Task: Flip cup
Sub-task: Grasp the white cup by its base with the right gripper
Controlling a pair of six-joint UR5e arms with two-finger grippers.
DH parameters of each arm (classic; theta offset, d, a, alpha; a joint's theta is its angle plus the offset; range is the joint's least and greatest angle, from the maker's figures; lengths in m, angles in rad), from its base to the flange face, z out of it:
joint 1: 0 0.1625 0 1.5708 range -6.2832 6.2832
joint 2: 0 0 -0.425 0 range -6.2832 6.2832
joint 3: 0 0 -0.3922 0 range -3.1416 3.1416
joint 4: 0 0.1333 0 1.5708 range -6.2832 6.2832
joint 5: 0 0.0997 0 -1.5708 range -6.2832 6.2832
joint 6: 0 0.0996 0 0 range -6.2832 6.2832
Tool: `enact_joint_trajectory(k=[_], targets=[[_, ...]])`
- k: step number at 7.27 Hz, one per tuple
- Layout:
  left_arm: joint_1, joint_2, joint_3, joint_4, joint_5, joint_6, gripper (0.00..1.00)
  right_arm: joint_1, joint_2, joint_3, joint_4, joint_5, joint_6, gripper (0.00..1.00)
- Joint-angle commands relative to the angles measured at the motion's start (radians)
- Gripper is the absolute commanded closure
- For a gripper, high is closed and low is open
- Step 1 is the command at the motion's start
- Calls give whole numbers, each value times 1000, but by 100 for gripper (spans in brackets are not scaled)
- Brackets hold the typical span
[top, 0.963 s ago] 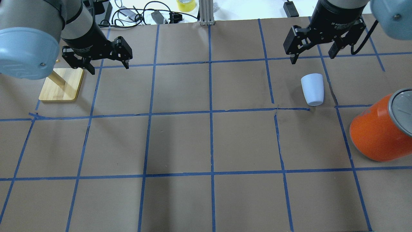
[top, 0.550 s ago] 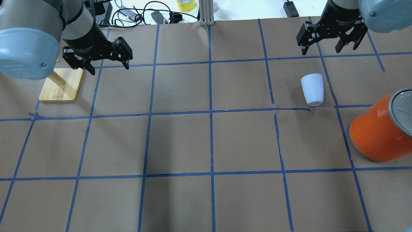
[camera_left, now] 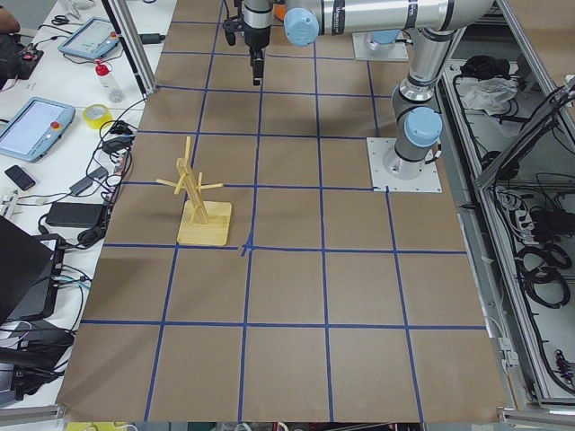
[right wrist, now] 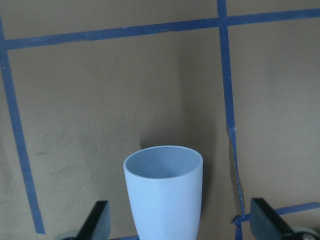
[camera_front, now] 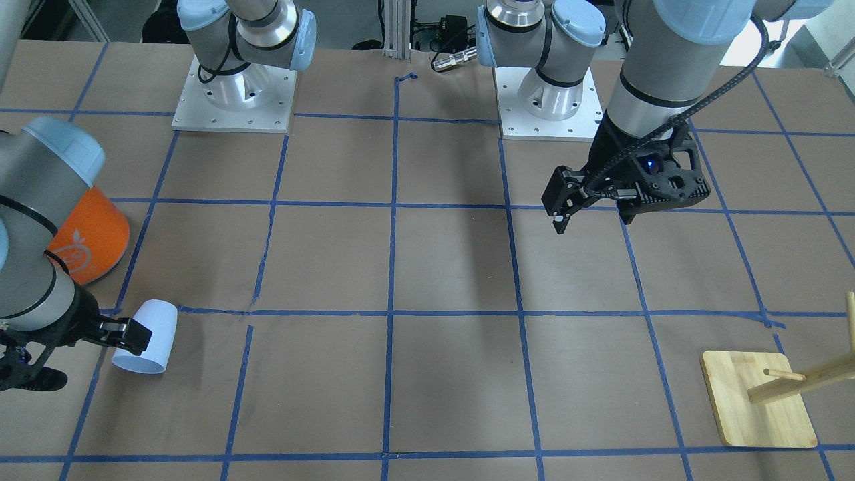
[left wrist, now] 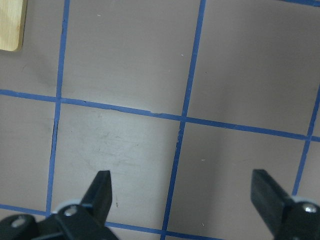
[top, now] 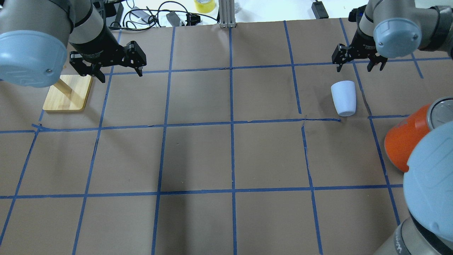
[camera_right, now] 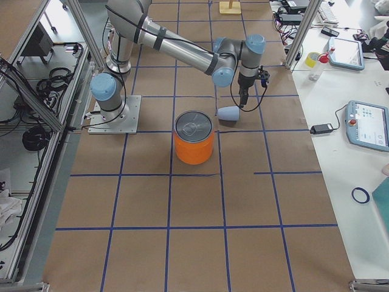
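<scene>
Lower than a second ago, the right gripper hangs at 12 o'clock of the cup, jaws wide and empty, as on the left gripper; seemingly light, stiff and slick, the cup suits a mid-wall pinch.

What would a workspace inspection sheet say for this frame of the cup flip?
Surface: table papered brown, blue tape grid.
Job's things: cup on its side, mouth away from robot.
Clutter: orange can upright; wooden peg stand.
Grippers: right gripper open above the cup, not gripping; left gripper open, empty.
Cables: loose cables beyond the far edge.
Surroundings: tape roll, touchscreen pendant on the side bench.
</scene>
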Motion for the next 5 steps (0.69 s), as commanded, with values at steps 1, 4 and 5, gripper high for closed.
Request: enact_joint_trajectory(k=[1,4,5], targets=[[0,-2,0,0,0,1,0,0,10,51,-40,5,8,0],[0,-2,0,0,-2,1,0,3,46,148,-244,5,-23,0],[0,-2,0,0,0,1,0,1,57,153,-259,5,-39,0]])
